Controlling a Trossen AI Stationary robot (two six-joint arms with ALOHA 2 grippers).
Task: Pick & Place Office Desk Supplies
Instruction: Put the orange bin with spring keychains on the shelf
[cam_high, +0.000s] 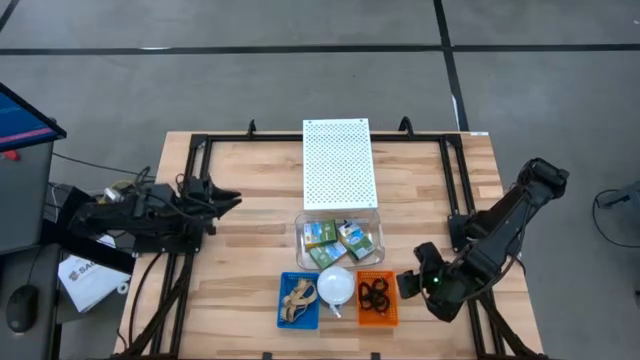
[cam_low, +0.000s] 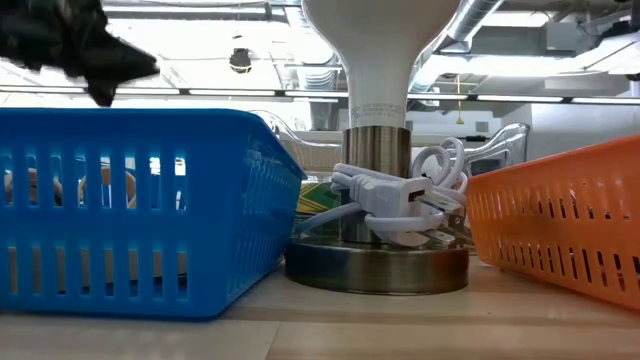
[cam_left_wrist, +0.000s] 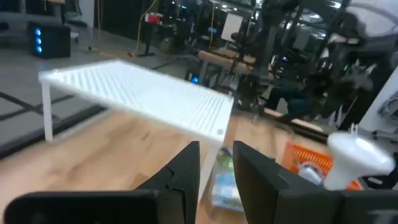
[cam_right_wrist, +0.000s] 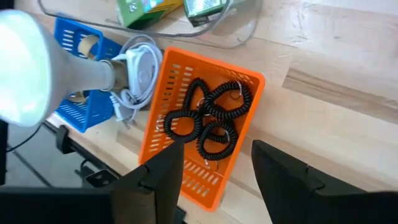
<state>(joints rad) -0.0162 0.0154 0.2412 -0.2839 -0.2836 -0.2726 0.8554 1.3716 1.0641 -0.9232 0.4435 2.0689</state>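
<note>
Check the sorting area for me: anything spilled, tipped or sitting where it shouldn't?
Nothing stands out. The black coil loops sit inside the orange basket, the rubber bands in the blue basket, and the crayon boxes in the clear tray. The white lamp stands upright between the baskets.

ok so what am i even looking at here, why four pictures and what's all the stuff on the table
It is one moment seen by four cameras: one overhead, one at table height, and one on each arm's wrist. The machine is two dark robot arms at a wooden table. The left gripper hangs over the table's left side, fingers slightly apart, holding nothing. The right gripper hovers open by the orange basket, which holds black coiled loops. Beside that stands a white lamp, then a blue basket with tan rubber bands. A clear tray holds crayon boxes, next to a white perforated shelf.
</note>
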